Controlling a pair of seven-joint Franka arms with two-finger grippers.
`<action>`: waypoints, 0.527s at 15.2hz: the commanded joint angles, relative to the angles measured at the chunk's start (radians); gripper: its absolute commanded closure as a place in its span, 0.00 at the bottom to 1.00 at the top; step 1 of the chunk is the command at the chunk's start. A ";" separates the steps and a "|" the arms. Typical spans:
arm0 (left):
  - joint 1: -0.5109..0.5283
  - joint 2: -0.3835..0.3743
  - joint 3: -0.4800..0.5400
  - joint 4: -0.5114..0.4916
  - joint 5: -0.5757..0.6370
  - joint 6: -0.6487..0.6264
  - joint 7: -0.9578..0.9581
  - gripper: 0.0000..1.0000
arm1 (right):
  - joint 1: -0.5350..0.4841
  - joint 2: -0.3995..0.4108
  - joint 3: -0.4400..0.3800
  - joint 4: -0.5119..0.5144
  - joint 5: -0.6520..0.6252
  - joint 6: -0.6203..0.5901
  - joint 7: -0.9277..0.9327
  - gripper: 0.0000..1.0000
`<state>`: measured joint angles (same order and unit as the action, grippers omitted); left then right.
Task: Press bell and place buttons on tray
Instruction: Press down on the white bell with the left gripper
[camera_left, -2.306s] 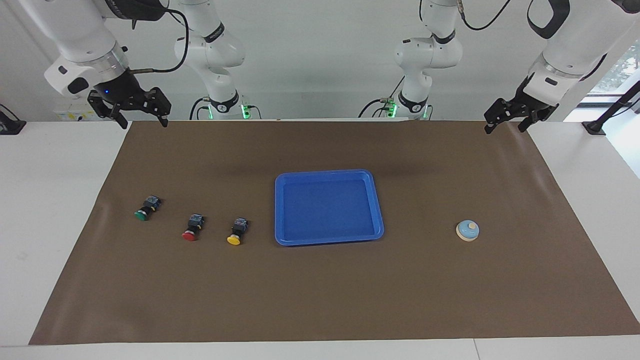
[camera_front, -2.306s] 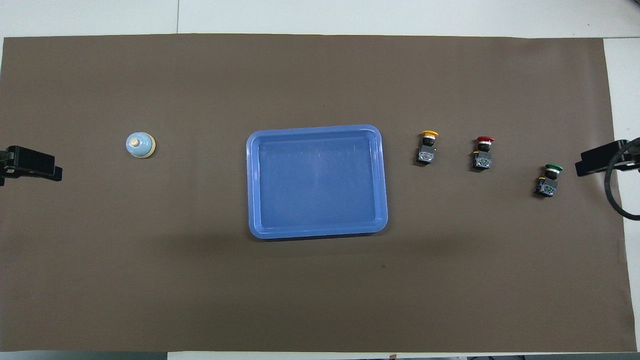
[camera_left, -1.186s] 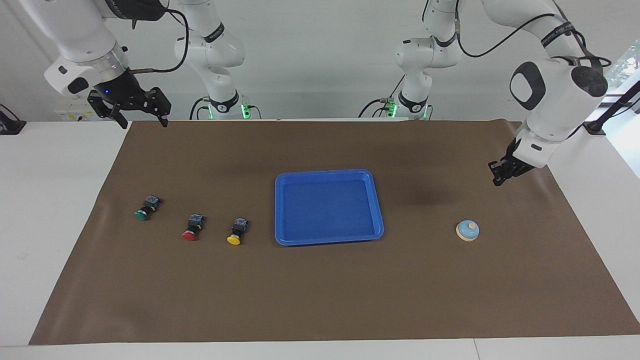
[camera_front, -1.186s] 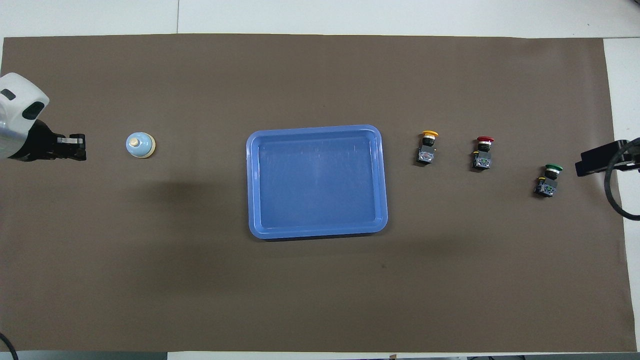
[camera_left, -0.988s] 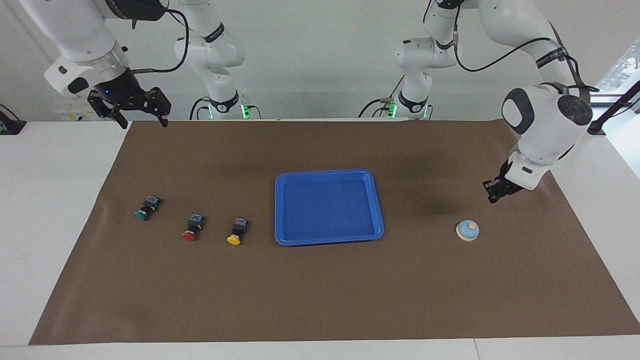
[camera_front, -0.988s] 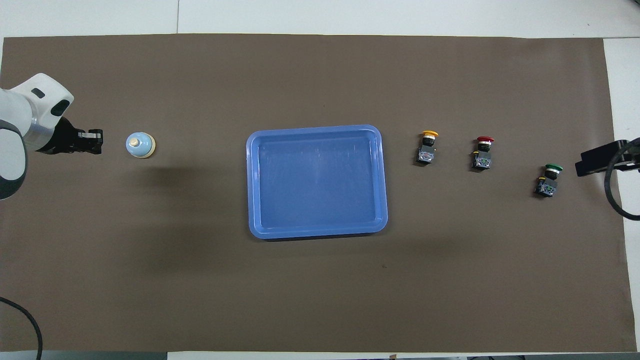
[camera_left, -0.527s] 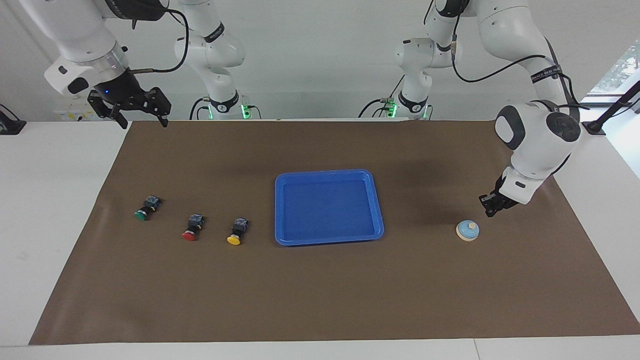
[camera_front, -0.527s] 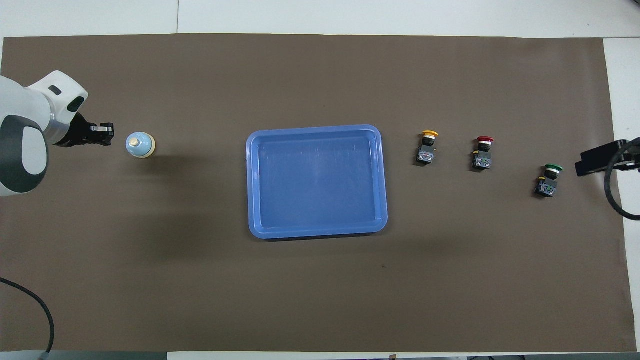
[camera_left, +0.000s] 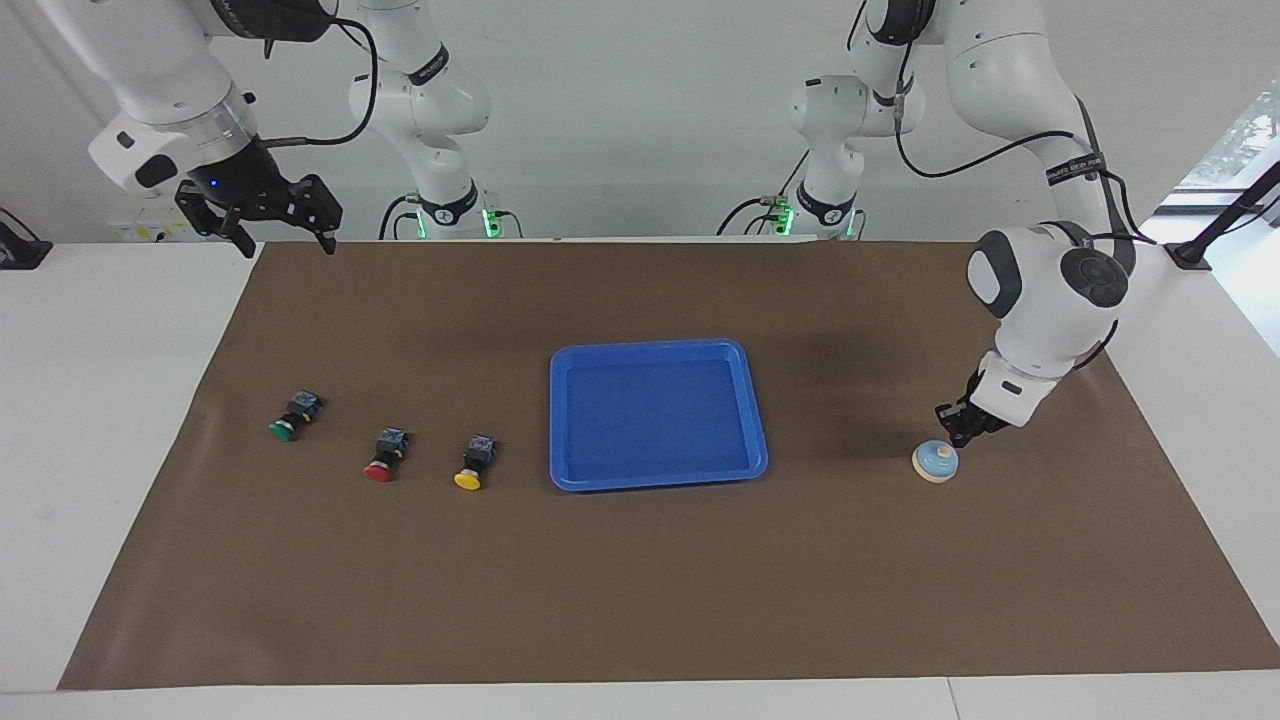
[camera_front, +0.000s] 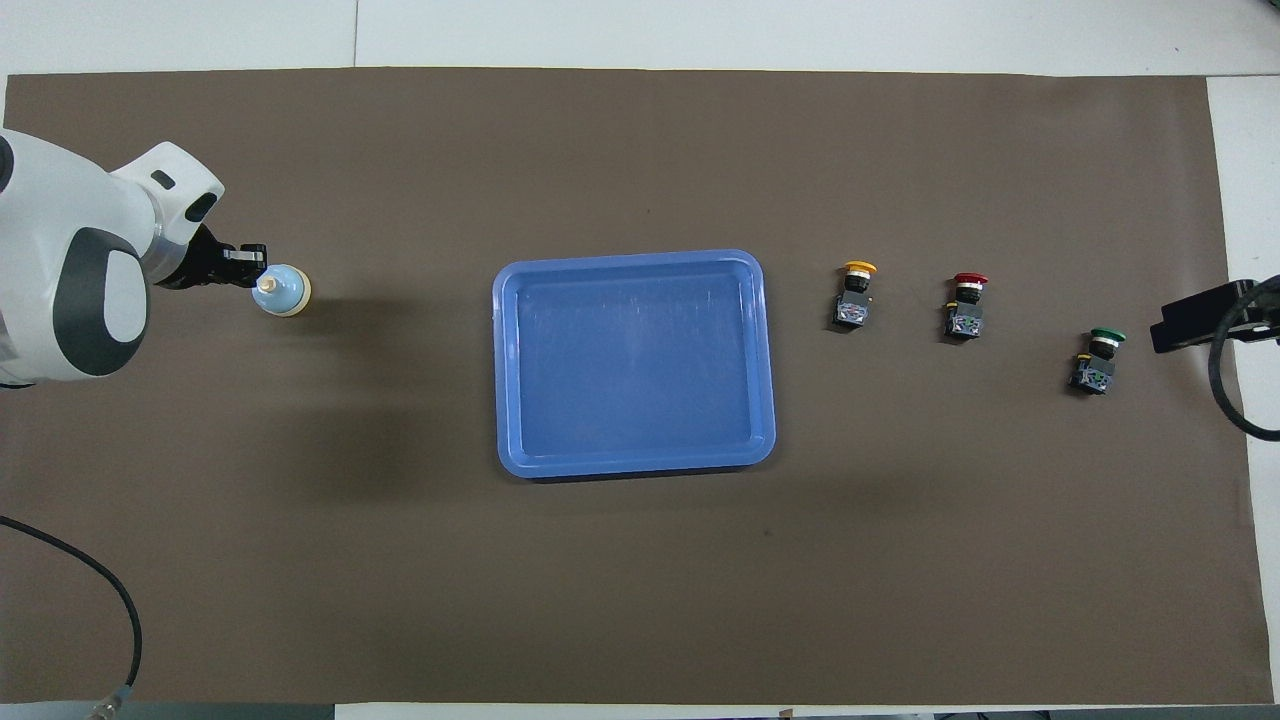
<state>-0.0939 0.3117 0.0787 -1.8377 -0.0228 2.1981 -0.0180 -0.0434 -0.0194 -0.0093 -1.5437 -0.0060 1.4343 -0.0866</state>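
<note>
The light-blue bell (camera_left: 936, 461) stands on the brown mat toward the left arm's end, also in the overhead view (camera_front: 281, 290). My left gripper (camera_left: 955, 432) is shut and hangs just over the bell's white knob; I cannot tell whether it touches. The blue tray (camera_left: 650, 346) lies empty at the mat's middle. The yellow button (camera_left: 469, 474), red button (camera_left: 381, 465) and green button (camera_left: 284, 429) lie in a row toward the right arm's end. My right gripper (camera_left: 287, 240) is open and empty, waiting high over the mat's short end nearest its base.
The brown mat (camera_left: 640, 600) covers most of the white table. A black cable (camera_front: 1225, 390) hangs by the green button in the overhead view.
My left arm has swung down from its raised rest to the bell, and its gripper has gone from open to shut. The right arm, buttons, tray and bell have not moved.
</note>
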 joint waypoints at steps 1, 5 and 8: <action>-0.009 0.021 0.009 -0.006 0.001 0.041 -0.014 1.00 | -0.009 -0.017 0.005 -0.018 -0.002 0.000 0.001 0.00; -0.009 0.035 0.009 -0.064 0.001 0.113 -0.016 1.00 | -0.009 -0.017 0.005 -0.018 0.000 0.000 0.001 0.00; -0.009 0.052 0.009 -0.066 0.001 0.137 -0.027 1.00 | -0.010 -0.017 0.005 -0.018 0.000 0.000 0.001 0.00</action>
<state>-0.0960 0.3388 0.0798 -1.8732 -0.0239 2.2730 -0.0278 -0.0434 -0.0194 -0.0093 -1.5437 -0.0060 1.4343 -0.0866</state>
